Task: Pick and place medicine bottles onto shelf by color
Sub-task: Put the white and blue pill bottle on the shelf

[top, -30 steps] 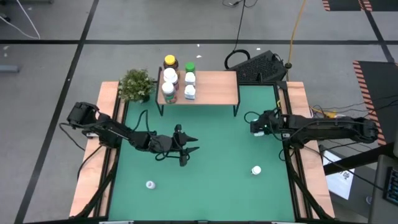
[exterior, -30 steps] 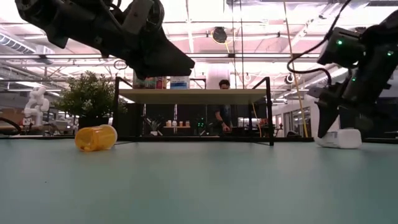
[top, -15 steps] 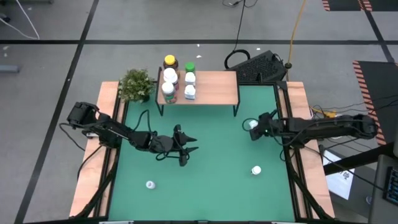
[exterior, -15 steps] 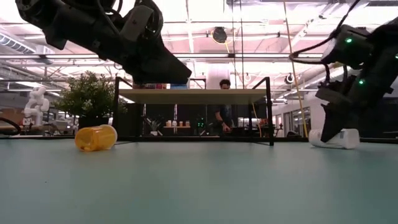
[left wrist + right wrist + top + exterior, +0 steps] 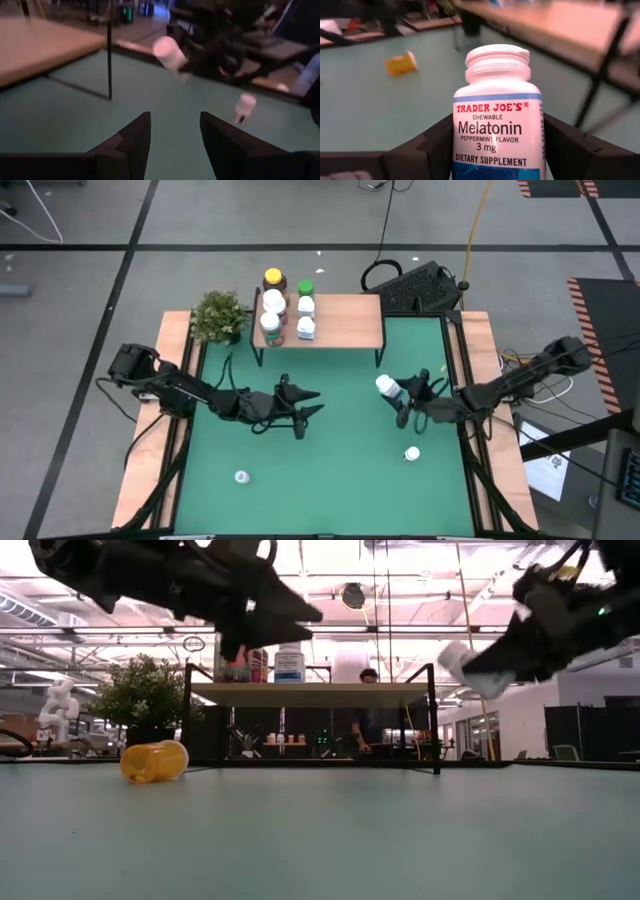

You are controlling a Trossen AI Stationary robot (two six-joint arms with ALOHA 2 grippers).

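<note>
My right gripper is over the table's right half, shut on a white, blue-labelled melatonin bottle, also in the low view. My left gripper hangs open above the table's middle, touching nothing. The shelf stands at the far edge; several bottles stand on its left end. A white bottle stands on the green table near the right edge. An amber bottle lies on its side beneath my left arm. My right gripper pinches the melatonin bottle's body between its two fingers, one on each side of the label. The capped end points away from the wrist. The bottle is lifted clear of the table and tilted, its cap toward the table's left.
A small potted plant stands at the far left corner beside the shelf. The shelf's right two thirds are bare wood. Wooden strips border the table's sides. A person is in the room behind.
My right gripper has lifted the white bottle clear of the table by the right edge and carried it up and toward the table's middle, turning it so the cap points left. My left gripper has risen a little and moved slightly toward the far edge.
</note>
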